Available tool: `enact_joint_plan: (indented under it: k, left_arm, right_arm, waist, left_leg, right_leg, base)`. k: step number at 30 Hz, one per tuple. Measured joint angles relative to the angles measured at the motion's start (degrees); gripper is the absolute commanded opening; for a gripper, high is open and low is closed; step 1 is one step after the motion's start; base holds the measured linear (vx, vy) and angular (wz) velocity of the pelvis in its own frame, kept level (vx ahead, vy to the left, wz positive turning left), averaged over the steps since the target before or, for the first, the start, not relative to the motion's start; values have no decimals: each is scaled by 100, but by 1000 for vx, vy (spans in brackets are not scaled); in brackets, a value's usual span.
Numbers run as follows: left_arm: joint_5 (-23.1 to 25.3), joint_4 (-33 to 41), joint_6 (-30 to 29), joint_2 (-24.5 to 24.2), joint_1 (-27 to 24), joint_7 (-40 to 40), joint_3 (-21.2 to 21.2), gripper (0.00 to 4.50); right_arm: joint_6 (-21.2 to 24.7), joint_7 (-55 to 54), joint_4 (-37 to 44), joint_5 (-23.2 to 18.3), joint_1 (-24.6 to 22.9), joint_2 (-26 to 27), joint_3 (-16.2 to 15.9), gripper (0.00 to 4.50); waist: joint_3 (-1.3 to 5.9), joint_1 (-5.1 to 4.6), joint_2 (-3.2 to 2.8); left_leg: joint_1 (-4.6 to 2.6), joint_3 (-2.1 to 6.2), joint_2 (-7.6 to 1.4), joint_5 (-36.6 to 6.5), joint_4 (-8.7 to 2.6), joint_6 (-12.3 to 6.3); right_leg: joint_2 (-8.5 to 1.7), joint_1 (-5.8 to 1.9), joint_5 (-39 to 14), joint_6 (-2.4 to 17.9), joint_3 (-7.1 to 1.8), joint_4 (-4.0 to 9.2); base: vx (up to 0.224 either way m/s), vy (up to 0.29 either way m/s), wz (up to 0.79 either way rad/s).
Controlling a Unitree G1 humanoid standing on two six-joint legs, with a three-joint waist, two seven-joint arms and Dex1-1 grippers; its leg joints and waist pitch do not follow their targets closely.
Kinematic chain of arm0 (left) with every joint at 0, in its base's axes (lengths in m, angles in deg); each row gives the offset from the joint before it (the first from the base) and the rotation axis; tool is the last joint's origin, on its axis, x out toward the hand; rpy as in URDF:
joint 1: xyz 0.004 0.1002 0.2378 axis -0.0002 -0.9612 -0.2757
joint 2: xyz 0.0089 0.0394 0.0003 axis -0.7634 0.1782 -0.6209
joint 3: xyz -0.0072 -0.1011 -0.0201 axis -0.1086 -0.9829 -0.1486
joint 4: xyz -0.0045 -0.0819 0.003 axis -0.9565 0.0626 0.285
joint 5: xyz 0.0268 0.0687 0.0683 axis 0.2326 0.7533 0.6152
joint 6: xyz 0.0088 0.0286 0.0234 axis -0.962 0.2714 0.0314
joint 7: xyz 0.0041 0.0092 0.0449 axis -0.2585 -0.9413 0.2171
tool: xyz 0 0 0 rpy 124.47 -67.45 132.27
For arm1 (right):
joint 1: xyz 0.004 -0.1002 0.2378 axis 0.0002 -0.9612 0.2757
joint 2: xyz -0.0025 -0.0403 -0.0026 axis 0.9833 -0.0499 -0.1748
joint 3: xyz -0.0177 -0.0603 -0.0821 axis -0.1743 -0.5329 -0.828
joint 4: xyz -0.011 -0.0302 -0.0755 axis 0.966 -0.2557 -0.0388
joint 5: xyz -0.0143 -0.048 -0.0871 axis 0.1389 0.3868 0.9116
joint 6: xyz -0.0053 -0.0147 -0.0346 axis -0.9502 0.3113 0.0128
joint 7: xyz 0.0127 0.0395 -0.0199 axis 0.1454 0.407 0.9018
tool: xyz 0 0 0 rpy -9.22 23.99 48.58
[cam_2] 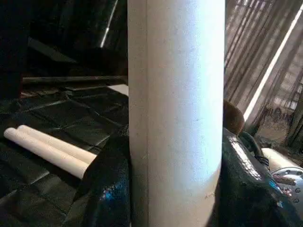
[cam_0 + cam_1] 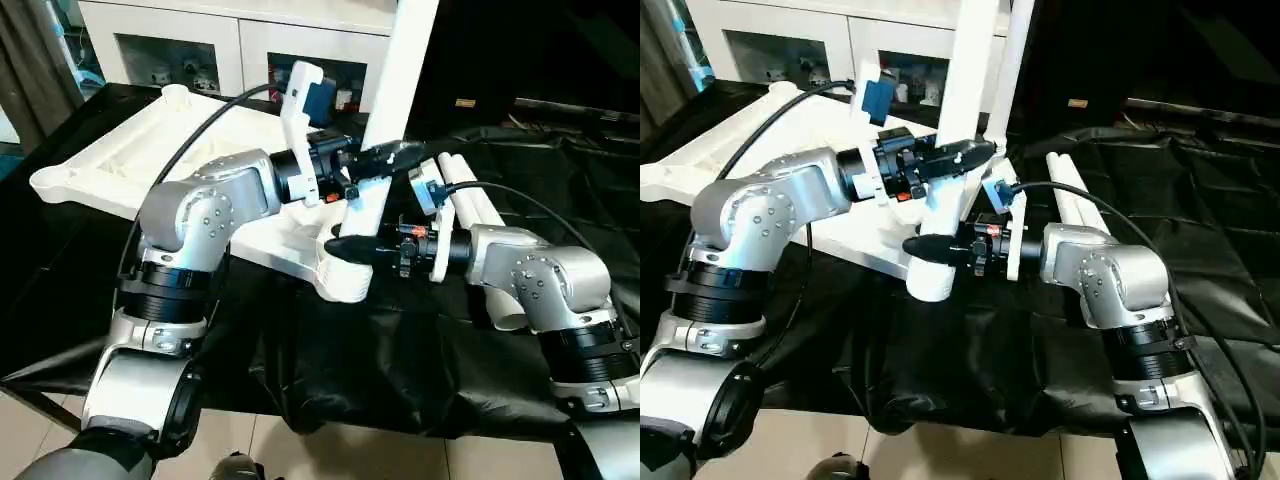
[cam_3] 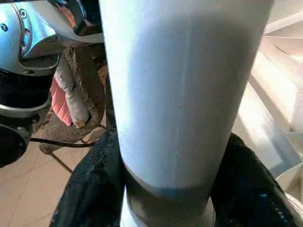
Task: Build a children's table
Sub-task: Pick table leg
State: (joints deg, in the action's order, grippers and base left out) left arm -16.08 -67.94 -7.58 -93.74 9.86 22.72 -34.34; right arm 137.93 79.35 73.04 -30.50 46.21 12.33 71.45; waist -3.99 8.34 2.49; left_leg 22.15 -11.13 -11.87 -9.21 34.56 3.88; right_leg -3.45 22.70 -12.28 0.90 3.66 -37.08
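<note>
The children's table top lies upside down on the black cloth, ribbed side up. One white leg stands upright in the near corner socket. My left gripper is shut on this leg at mid-height; its black fingers press both sides of the tube. Lower down, just above the socket, my right gripper is shut on the same leg, with its fingers hugging the tube. Two spare legs lie side by side on the cloth to the right.
The black-draped work table ends close in front of me, with tiled floor below. A white cabinet stands behind the table top. Black cables arc over both forearms.
</note>
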Motion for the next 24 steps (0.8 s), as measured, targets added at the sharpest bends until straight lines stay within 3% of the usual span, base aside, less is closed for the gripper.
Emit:
enact_joint_plan:
  k: [4, 12, 13, 16, 18, 24]
  left_arm:
    - [-9, 40, 0, 3, -16, 14, 32, 185]
    - [-9, 75, 0, 1, -53, 22, 49, 185]
    - [-9, 76, 0, 1, -53, 23, 52, 185]
    - [-11, 77, 0, -6, -53, 35, 72, 185]
    - [-14, 79, 0, -13, -53, 69, 78, 185]
    - [-19, 79, 0, -27, -53, 95, 85, 185]
  right_arm:
    - [-64, -18, -9, -1, 33, 91, 5, 294]
    - [-102, 11, -8, -1, 68, 85, 7, 296]
    - [-103, 15, -8, -1, 68, 84, 7, 268]
    - [-103, 19, -8, 1, 57, 77, 6, 258]
    - [-104, 20, -7, 2, 55, 62, 4, 221]
    - [-192, 23, 3, 25, 44, 26, -35, 191]
  waist:
    - [0, 0, 0]
    - [0, 2, 0]
    - [0, 2, 0]
    - [0, 3, 0]
    - [0, 3, 0]
    - [0, 2, 0]
  left_leg:
    - [0, 0, 0, 0, 0, 0]
    - [0, 0, 0, 1, 0, 0]
    - [0, 0, 0, 1, 0, -1]
    - [0, 0, 0, 1, 0, -1]
    - [0, 0, 0, 1, 0, -1]
    - [0, 0, 0, 2, 0, -2]
  right_leg:
    - [0, 0, 0, 0, 0, 0]
    - [0, 0, 1, 0, 0, 0]
    - [0, 0, 1, 0, 0, 0]
    - [0, 0, 1, 0, 0, 0]
    - [0, 0, 1, 0, 0, 0]
    - [0, 0, 2, -1, 0, 0]
  base:
    - [0, 0, 0]
    - [0, 0, 0]
    - [0, 0, 0]
    - [0, 0, 0]
    - [0, 0, 0]
    - [0, 0, 0]
